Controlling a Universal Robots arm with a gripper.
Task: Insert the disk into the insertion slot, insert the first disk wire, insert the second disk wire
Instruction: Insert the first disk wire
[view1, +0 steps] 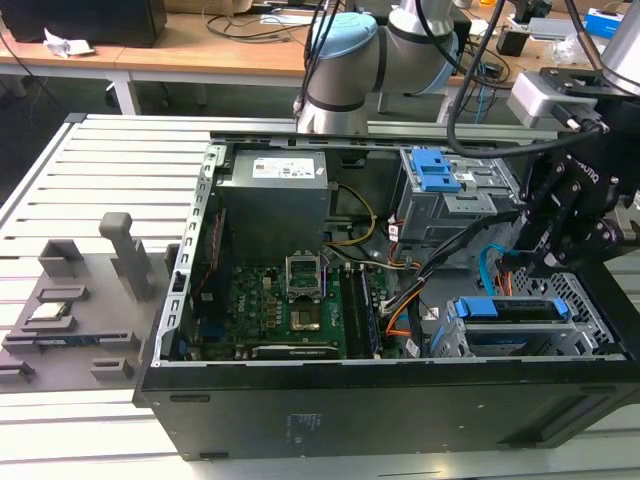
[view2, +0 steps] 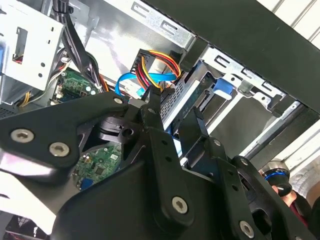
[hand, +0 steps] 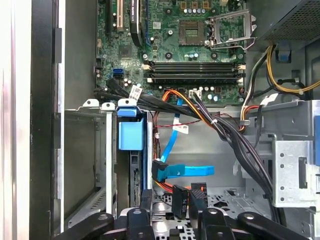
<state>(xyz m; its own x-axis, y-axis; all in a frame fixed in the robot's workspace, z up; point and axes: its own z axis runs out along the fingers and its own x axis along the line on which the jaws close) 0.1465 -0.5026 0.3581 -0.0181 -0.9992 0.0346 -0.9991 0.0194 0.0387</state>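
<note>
The disk (view1: 510, 308), in its bright blue carrier, sits inside the insertion slot (view1: 452, 342), the silver cage at the case's corner on the exterior view's right. In the first wrist view the disk (hand: 131, 135) stands edge-on in the cage (hand: 87, 150). My gripper (view1: 540, 255) hangs just above the disk's rear end. Its fingers (view2: 152, 102) stand apart beside the disk's back edge. A blue data wire (hand: 172, 145) and a black plug on red, yellow and orange wires (hand: 197, 197) lie loose beside the fingertips. Those coloured wires (view2: 157, 67) end right at one fingertip.
A taller grey bay with blue clips (view1: 440, 180) rises behind the cage. A thick black cable bundle (hand: 225, 130) crosses close to the gripper. The motherboard (view1: 290, 300) and power supply (view1: 275, 190) fill the case's middle. Grey fixtures (view1: 80, 300) stand on the table at the exterior view's left.
</note>
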